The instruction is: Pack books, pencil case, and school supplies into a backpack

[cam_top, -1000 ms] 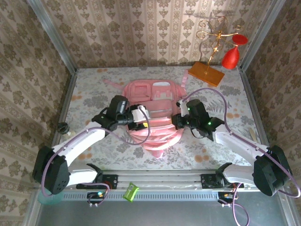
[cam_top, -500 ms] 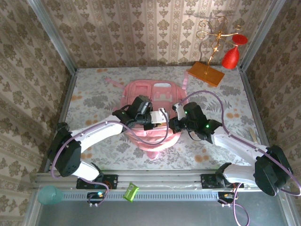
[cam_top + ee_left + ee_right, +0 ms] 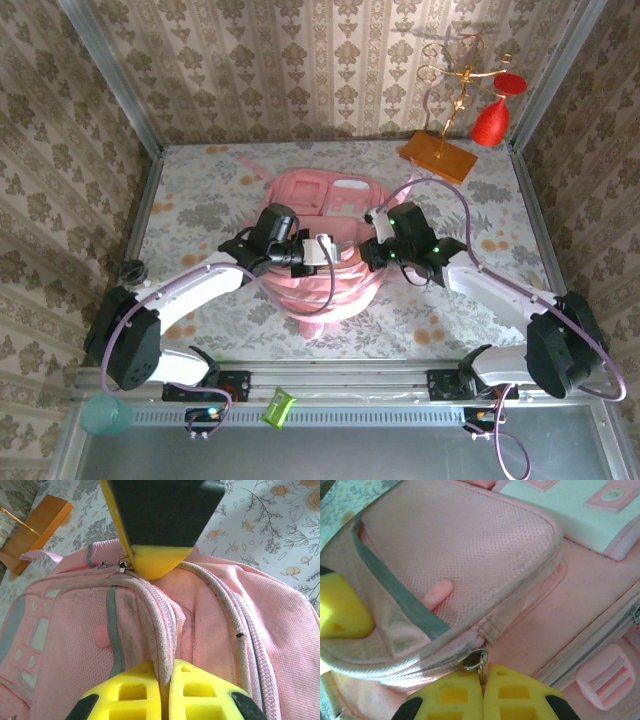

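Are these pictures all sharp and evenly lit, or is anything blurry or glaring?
Top view: even light, sharp throughout. Left wrist: backpack weave crisp, the near yellow fingers soft. Right wrist: backpack sharp too, with a washed-out bright patch at the lower left.

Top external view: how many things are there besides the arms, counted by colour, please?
Pink: 1, backpack
Orange and gold: 1, stand
Red: 1, goblet on the stand
Black: 1, small object, left table edge
Green: 1, packet, front rail
Teal: 1, round thing, near-left corner
Total: 6
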{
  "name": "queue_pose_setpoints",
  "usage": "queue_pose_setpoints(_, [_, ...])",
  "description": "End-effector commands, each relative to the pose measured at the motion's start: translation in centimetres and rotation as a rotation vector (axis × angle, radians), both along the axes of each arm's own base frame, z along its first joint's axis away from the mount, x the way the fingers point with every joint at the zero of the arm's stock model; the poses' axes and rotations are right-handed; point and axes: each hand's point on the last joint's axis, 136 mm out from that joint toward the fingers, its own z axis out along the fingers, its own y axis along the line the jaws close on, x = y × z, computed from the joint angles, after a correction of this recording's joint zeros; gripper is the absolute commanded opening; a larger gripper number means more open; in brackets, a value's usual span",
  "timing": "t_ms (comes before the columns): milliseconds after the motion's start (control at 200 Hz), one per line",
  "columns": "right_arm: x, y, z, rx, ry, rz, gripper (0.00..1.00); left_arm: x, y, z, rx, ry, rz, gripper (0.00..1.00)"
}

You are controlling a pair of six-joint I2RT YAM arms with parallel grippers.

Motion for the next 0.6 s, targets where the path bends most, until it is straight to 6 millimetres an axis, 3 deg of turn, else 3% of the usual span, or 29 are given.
queue_pose_setpoints(0, [4.0, -7.1, -1.2, -0.210, -0.018, -0.278, 0.00, -0.9, 2.2, -1.5, 0.053, 0.033, -0.016, 0.00])
queue_pose_setpoints(260, [6.7, -7.7, -3.0, -0.241, 0.040, -0.294, 0.00, -0.6, 1.8, -1.2, 0.023, 0.052, -0.006, 0.00])
queue_pose_setpoints(400, [6.0, -6.4, -1.5, -0.170, 0.032, -0.211, 0.25, 2.0, 1.0, -1.0, 0.013, 0.031, 0.126, 0.00])
queue_pose_setpoints(420, [5.7, -6.2, -1.2, -0.156, 0.031, -0.201, 0.30, 2.3, 0.9, -1.0, 0.010, 0.027, 0.143, 0.04])
queue_pose_setpoints(475, [4.8, -6.1, -0.2, -0.125, 0.024, -0.192, 0.44, 3.2, 0.4, -0.7, -0.017, 0.020, 0.188, 0.25])
queue_pose_setpoints(550, [3.8, -7.2, 1.1, -0.128, -0.010, -0.228, 0.51, 2.9, -0.3, 0.5, -0.080, 0.051, 0.182, 0.49])
queue_pose_setpoints(595, [3.7, -8.6, 1.8, -0.156, -0.047, -0.287, 0.55, 2.7, -0.5, 1.7, -0.137, 0.072, 0.178, 0.69])
